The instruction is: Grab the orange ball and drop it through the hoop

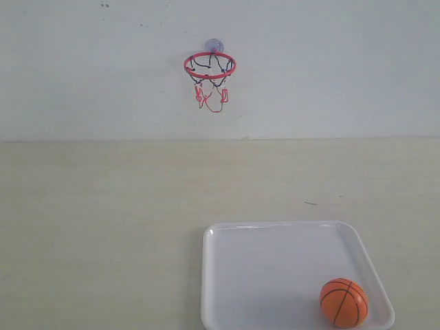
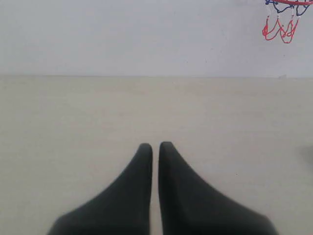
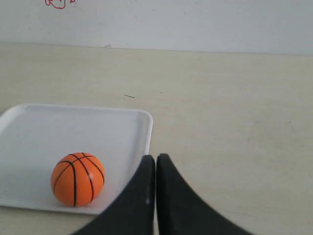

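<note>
1. Two grippers, both empty. The left gripper (image 2: 155, 145) and the right gripper (image 3: 156, 156) have their jaws pressed together, with only a thin slit between the tips.
2. The orange ball (image 1: 344, 302) sits in the white tray (image 1: 275, 225), in the near right corner in the exterior view, close to the rim. The right gripper is the one beside it.
3. The hoop (image 1: 210, 67) hangs on the wall (image 1: 344, 69) from a suction cup (image 1: 214, 45), well apart from the tray.
4. Risk: if you descend with the jaws shut, you'll likely knock the ball and it rolls off across the smooth tray. Spread them first.
5. Risk: with the ball this close to the rim, one finger could land on the tray edge and tip or shove the tray.
6. Risk: the ball looks nearly as wide as the ring. Release off-centre and it probably bounces off.
7. Risk: bumping the ring could pull the suction cup loose.
</note>
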`<move>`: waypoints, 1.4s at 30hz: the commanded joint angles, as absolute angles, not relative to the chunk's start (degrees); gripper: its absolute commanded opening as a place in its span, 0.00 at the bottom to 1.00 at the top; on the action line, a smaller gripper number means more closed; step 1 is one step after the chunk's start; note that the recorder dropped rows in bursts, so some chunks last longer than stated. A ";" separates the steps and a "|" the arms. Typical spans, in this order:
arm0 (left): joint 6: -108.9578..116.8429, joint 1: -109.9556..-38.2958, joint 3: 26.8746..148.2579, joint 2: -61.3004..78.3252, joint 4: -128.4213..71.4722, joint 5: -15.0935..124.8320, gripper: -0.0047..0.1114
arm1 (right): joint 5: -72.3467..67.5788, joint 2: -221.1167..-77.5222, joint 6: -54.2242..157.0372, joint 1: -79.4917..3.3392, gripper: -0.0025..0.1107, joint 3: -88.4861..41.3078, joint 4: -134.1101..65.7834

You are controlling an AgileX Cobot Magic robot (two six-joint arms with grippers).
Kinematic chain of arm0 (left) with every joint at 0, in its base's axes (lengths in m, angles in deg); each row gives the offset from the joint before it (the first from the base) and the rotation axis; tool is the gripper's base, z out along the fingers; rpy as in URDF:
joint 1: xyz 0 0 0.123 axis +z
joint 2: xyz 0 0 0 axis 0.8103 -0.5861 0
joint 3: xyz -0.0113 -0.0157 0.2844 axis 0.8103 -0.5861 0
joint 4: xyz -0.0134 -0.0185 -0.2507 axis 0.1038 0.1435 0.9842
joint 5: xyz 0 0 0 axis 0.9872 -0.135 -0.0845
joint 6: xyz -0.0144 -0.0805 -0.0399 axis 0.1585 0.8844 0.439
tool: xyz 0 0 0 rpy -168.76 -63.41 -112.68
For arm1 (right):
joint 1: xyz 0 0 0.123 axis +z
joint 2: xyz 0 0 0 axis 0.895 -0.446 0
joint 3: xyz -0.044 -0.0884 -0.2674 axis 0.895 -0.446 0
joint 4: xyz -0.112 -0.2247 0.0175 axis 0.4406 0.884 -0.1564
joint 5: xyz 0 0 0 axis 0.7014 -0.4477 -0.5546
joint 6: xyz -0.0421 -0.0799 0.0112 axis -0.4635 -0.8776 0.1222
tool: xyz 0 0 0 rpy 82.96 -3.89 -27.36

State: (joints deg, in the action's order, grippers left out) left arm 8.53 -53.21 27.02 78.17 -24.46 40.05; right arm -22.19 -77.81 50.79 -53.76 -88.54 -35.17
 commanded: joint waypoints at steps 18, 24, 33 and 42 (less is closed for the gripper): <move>8.28 -53.04 26.87 78.33 -23.93 40.30 0.08 | -21.53 -77.52 50.70 -53.81 0.02 -88.49 -35.14; 8.28 -53.04 26.87 78.33 -23.93 40.30 0.08 | -21.53 -77.52 50.70 -53.81 0.02 -88.49 -35.14; 8.28 -53.04 26.87 78.33 -23.93 40.30 0.08 | -21.53 -77.52 50.70 -53.81 0.02 -88.49 -35.14; 8.28 -53.04 26.87 78.33 -23.93 40.30 0.08 | -12.42 -77.52 49.17 -53.81 0.02 -88.49 -33.62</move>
